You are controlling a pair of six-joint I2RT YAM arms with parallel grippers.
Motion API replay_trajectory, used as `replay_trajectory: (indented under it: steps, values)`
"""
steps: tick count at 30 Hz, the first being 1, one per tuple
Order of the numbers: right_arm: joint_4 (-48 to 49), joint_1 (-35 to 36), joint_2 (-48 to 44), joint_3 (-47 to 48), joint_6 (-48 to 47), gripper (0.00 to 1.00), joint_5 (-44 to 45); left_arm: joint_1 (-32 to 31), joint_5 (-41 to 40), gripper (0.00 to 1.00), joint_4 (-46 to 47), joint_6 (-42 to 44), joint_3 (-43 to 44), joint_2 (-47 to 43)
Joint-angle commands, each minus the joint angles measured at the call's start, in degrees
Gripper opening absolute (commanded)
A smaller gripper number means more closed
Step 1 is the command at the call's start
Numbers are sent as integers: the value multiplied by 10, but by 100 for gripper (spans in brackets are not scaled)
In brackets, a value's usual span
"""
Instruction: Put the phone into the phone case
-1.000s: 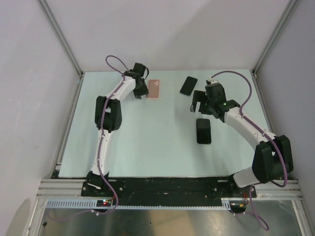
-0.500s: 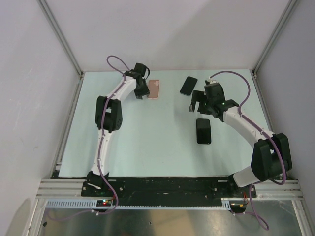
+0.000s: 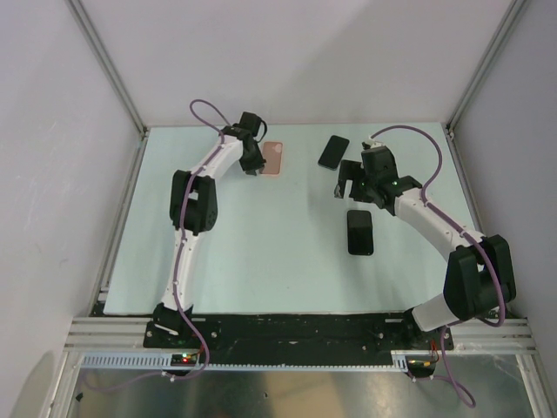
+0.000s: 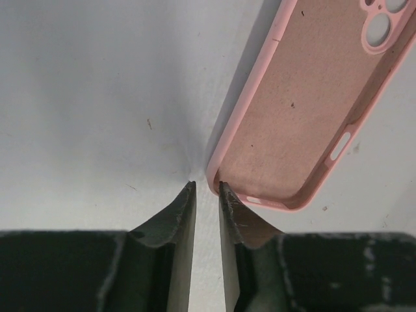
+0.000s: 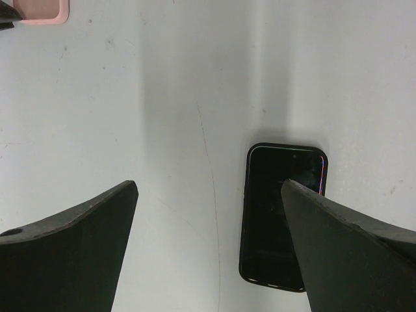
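Note:
A pink phone case (image 3: 272,158) lies open side up at the far middle of the table. In the left wrist view the case (image 4: 312,97) fills the upper right. My left gripper (image 3: 256,162) is at the case's near-left corner. Its jaws stand almost together with a thin empty gap, and the right fingertip (image 4: 224,195) touches that corner. One black phone (image 3: 333,151) lies far right of the case, and it is out of the right wrist view (image 5: 276,221). My right gripper (image 3: 351,182) is open wide just near of that phone (image 5: 208,185).
A second black phone (image 3: 360,232) lies nearer, beside my right forearm. The pink case's corner (image 5: 42,10) shows at the top left of the right wrist view. White walls and metal frame posts close in the pale table (image 3: 261,252).
My left gripper has edged slightly toward the case corner. My right gripper has shifted a little toward the far black phone. Nothing was taken hold of.

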Motion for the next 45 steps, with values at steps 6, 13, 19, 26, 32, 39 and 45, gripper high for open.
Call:
replay_trajectory:
  steps: [6,13,19,26,32,39,45]
  values:
    - [-5,-2,-11,25,-6,98,-6,-2,-22,12,-43,-28,4,-5]
    - [-14,1,-16,25,-2,98,-9,-4,-31,1,-42,-37,-52,-43]
    - [-16,4,-17,25,2,98,-12,-10,-35,0,-40,-69,-146,-125]
    - [2,14,-8,26,10,98,-25,-35,-24,0,4,-161,-368,-300]
    - [10,33,18,40,27,98,-21,-90,-6,1,80,-279,-570,-439]
    - [7,75,58,63,37,97,7,-111,-47,28,162,-286,-662,-516]
    - [-2,93,66,70,37,97,21,-46,-64,45,152,-103,-565,-449]
